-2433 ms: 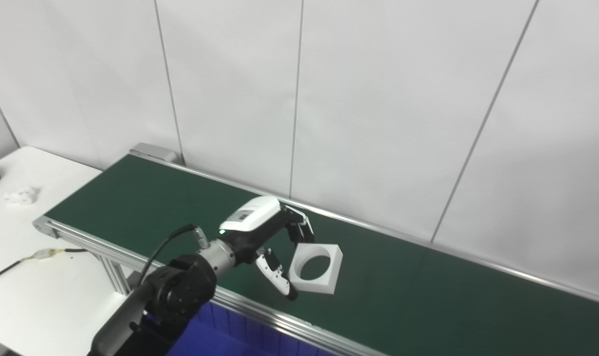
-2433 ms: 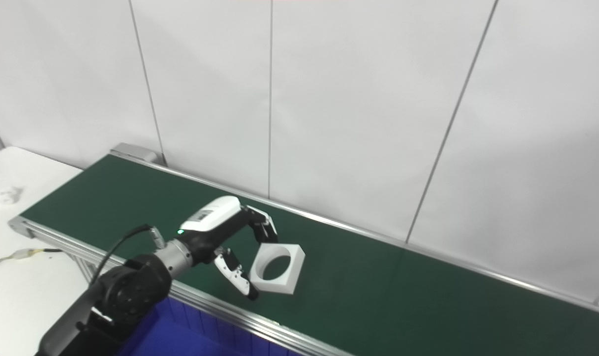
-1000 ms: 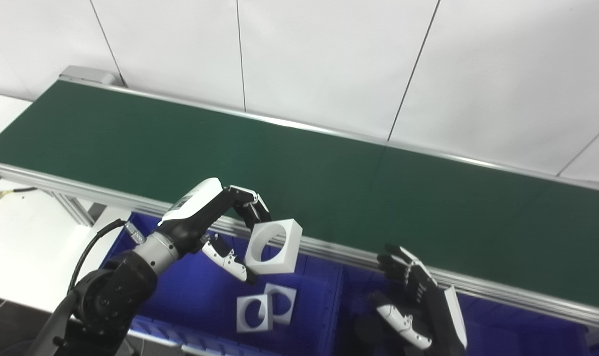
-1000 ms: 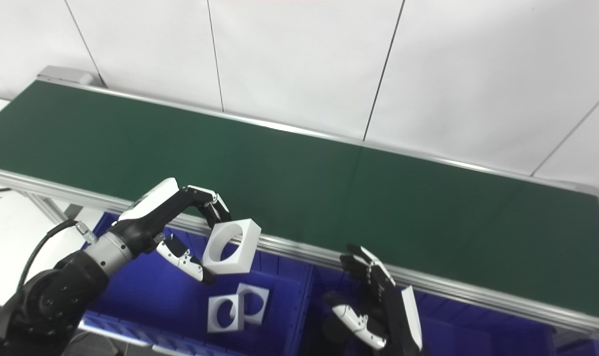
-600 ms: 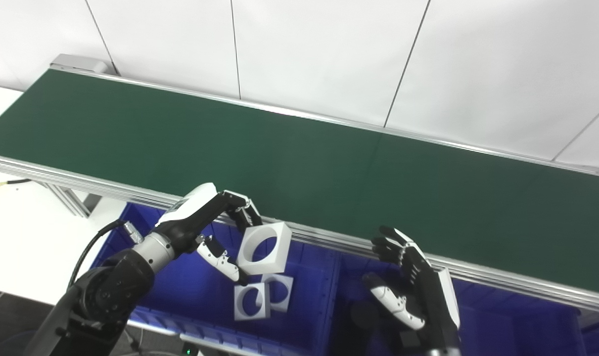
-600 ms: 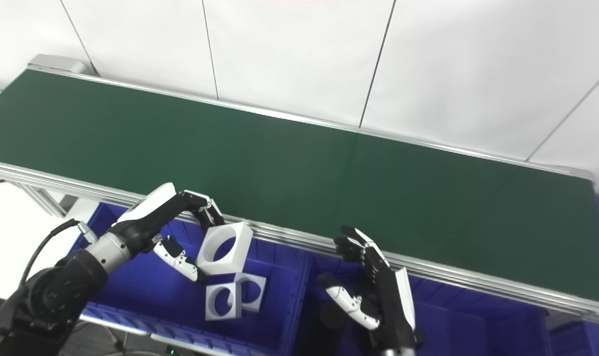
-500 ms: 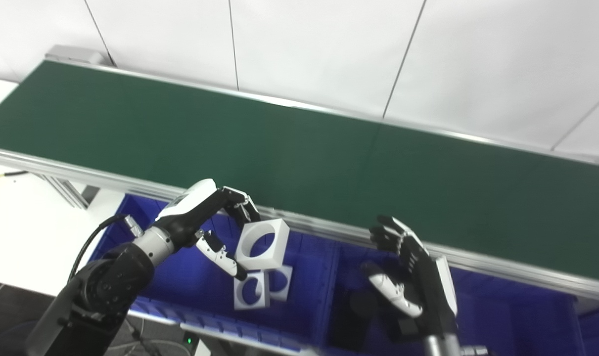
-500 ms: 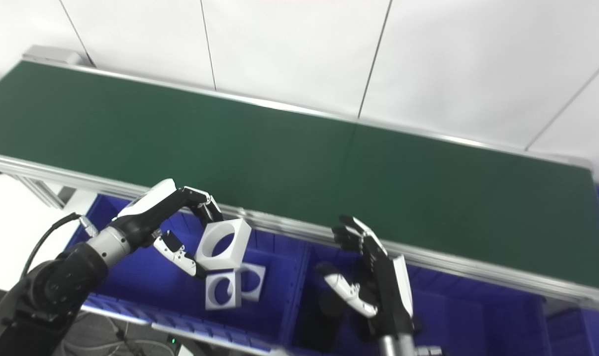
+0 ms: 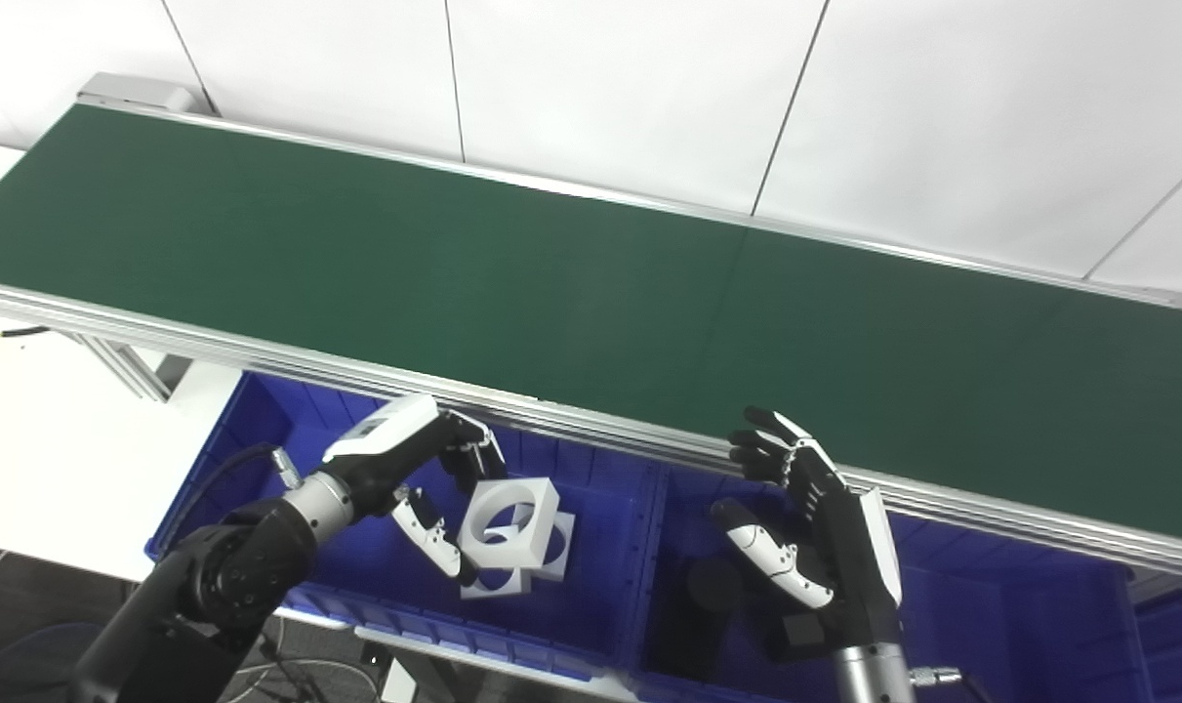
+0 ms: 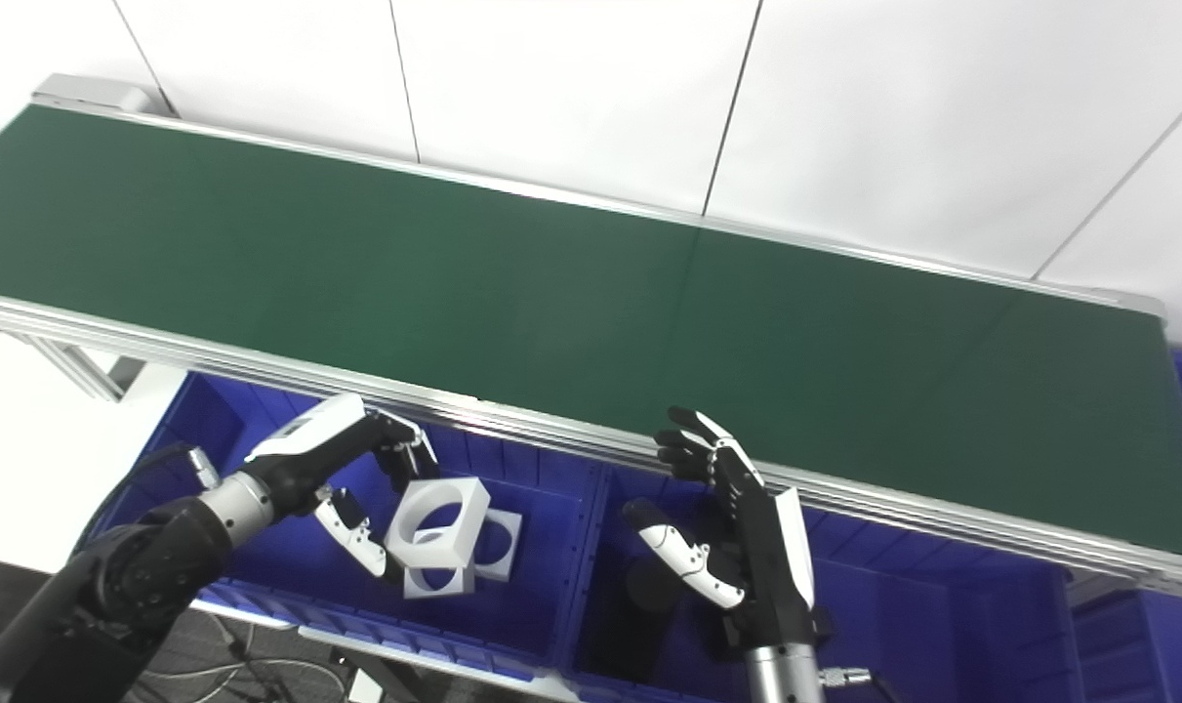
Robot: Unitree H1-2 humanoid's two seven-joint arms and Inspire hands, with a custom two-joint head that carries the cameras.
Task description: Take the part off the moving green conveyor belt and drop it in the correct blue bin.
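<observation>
Over left blue bin [image 9: 259, 420] | part [image 9: 509, 510] pinched between left hand [image 9: 425, 469] fingers [image 9: 473, 451]

Left hand [image 9: 425, 483] reaches forward and low, fingers and thumb pinched on something, while right hand [image 9: 810, 513] stands upright, fingers spread.
</observation>
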